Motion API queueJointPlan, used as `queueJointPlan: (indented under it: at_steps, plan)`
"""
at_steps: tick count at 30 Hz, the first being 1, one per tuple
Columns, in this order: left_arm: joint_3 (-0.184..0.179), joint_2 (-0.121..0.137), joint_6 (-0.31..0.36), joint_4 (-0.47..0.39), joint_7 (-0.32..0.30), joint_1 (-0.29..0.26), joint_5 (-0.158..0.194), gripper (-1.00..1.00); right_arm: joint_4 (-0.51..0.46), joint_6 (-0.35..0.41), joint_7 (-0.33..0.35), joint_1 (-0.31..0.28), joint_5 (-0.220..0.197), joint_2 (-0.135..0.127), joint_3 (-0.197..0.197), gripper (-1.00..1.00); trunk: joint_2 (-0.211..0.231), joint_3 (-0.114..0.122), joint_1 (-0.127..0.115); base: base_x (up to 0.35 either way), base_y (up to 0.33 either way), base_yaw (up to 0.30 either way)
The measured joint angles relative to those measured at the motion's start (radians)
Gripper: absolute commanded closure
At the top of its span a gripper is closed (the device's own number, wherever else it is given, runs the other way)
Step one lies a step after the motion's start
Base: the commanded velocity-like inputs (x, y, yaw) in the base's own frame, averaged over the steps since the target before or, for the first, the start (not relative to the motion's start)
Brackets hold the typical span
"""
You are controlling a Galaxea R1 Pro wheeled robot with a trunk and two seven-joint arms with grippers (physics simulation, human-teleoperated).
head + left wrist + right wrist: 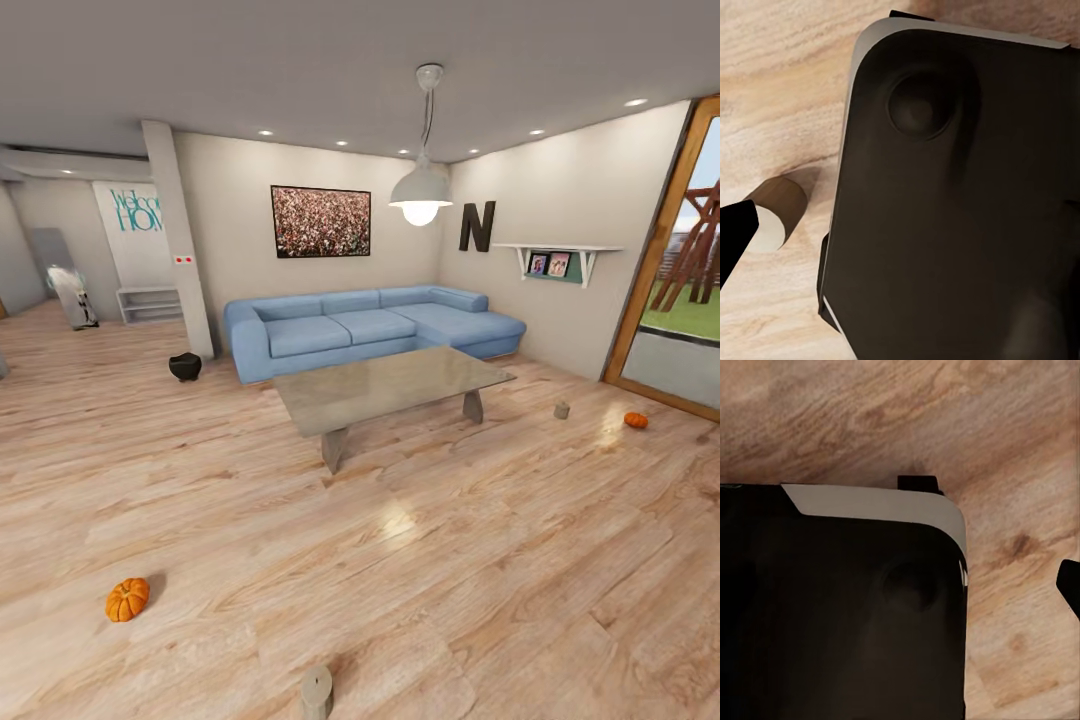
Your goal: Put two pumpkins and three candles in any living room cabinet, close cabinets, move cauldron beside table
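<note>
I see one ribbed orange pumpkin (127,598) lying on the light wood plank floor (480,600) at near left, and a second orange pumpkin (636,419) far right near the wood-framed glass door (668,270). A stubby beige-grey candle (316,692) stands upright at the bottom edge; it also appears in the left wrist view (776,210) beside the robot's dark base (960,202). Another grey candle (562,410) stands between the far pumpkin and the low glass-topped table (385,385). The round black cauldron (185,366) sits on the floor left of the blue corner sofa (370,325), well apart from the table. I cannot tell the state of either tool from these views.
</note>
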Motion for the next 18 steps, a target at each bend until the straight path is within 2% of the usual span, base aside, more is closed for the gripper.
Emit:
queueJointPlan:
  at_steps: [11, 15, 18]
  plan:
    - [0.000, 0.000, -0.001, 0.000, 0.000, 0.000, 0.000, -1.00, -0.003, -0.003, -0.004, 0.000, 0.001, 0.001, 0.001, -1.00, 0.000, 0.000, 0.000, 0.000, 0.000, 0.000]
    - [0.000, -0.001, -0.019, 0.000, 0.000, 0.000, 0.000, -1.00, -0.002, -0.004, -0.004, 0.000, 0.001, 0.001, 0.000, -1.00, 0.000, 0.000, 0.000, 0.000, 0.000, 0.000]
    - [0.000, 0.000, -0.025, 0.000, 0.000, 0.000, 0.000, -1.00, -0.002, -0.004, -0.005, 0.000, 0.000, 0.000, -0.001, -1.00, 0.021, 0.009, -0.011, 0.000, 0.000, 0.000]
